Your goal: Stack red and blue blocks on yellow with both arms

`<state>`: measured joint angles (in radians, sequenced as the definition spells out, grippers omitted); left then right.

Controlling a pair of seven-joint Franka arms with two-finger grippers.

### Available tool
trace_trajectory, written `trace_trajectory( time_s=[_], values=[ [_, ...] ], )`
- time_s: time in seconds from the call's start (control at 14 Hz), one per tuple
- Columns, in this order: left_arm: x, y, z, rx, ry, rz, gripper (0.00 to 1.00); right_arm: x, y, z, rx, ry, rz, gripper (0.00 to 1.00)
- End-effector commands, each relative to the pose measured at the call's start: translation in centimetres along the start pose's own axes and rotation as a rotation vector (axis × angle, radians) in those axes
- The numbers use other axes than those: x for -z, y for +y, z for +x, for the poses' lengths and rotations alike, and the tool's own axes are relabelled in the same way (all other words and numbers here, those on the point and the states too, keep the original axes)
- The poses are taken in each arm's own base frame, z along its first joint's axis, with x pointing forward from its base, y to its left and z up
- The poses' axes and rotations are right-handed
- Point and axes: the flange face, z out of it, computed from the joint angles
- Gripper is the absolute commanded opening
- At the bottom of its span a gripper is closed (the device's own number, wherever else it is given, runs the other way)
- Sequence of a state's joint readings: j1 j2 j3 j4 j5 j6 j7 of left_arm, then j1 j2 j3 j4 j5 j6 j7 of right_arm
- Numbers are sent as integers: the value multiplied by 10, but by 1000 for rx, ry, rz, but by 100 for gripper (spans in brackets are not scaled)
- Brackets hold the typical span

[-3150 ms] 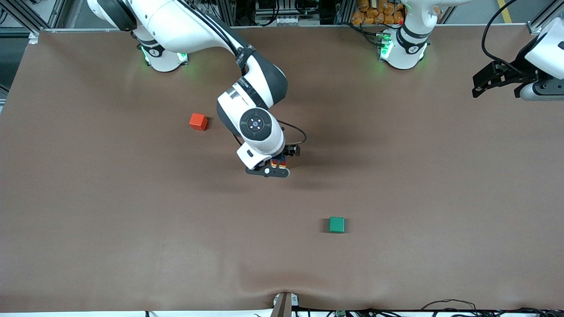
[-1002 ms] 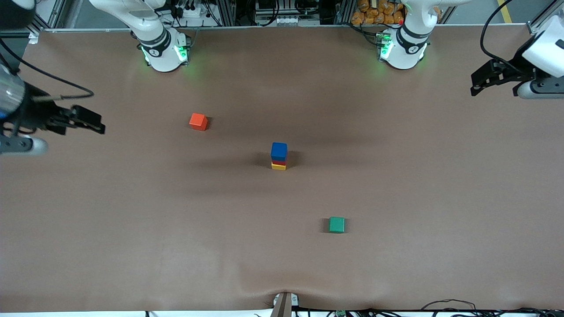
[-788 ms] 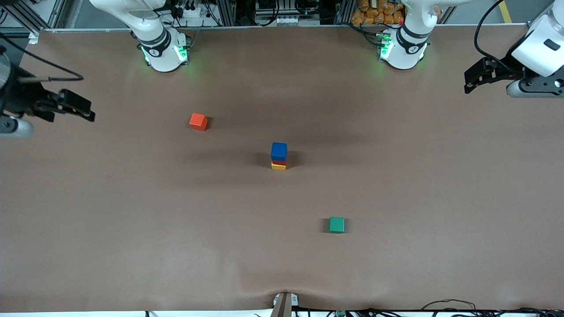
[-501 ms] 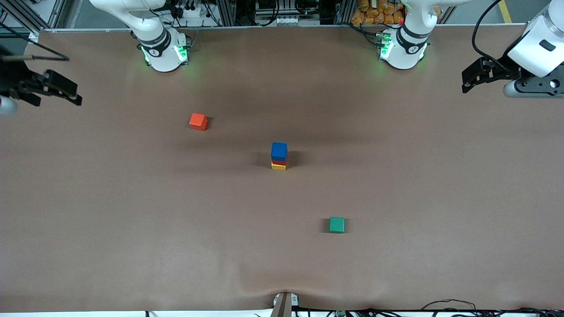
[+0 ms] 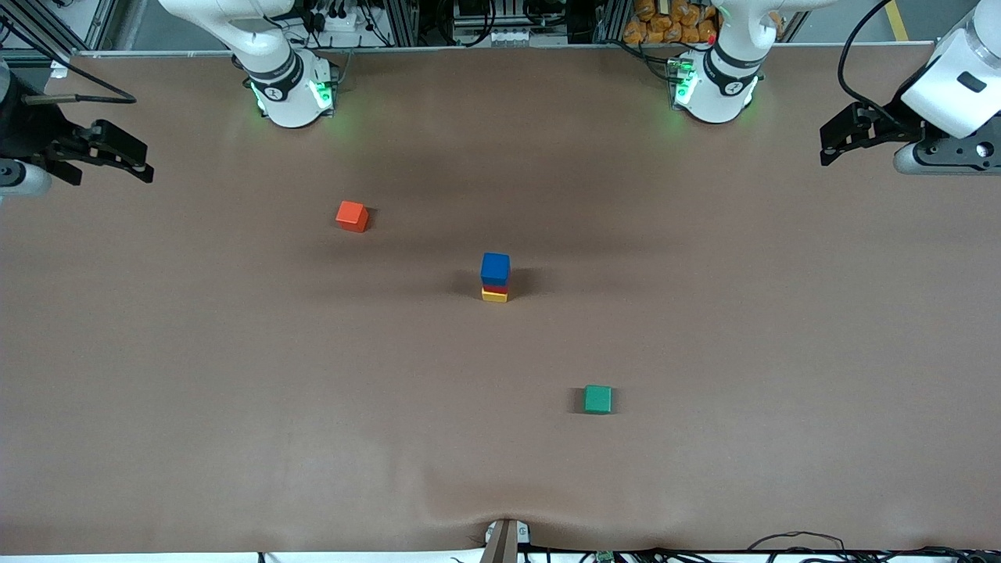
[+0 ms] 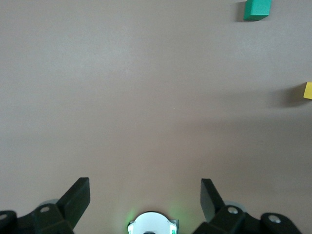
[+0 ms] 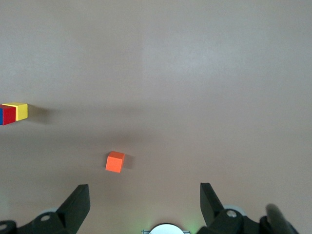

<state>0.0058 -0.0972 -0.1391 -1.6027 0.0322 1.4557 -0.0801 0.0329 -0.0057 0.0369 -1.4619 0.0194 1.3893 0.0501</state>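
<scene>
Apparently done | blue block (image 5: 495, 268) on red block (image 5: 495, 288) on yellow block (image 5: 494, 295), mid-table (image 5: 235, 375) | left tool (image 5: 841, 141) wide, empty, over its table end | right tool (image 5: 117, 152) wide, empty, over its end | nothing left.

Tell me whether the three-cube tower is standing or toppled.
Standing: dark blue cube sits on crimson red cube, which sits on yellow cube; neither gripper touches it.

Two glossy white robot arms (image 5: 735, 62) with dark grey joints, green-lit bases, black cables, black two-finger grippers (image 5: 841, 141).
</scene>
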Motion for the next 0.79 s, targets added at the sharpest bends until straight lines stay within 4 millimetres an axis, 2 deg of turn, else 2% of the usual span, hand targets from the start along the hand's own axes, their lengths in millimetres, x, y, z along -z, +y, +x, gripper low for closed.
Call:
trace_trajectory(
  time_s=[0.0,0.21,0.57,0.72],
  values=[
    [7,-5,-2,14,10,10,100,2,5,-5,7,19,-16,100],
    [10,-10,-2,21,14,1,100,1,8,-5,58,18,-21,100],
    [19,-4,1,9,34,8,100,2,9,-5,64,18,-21,100],
    [21,-7,0,7,36,8,100,2,10,-5,63,18,-21,100]
  ],
)
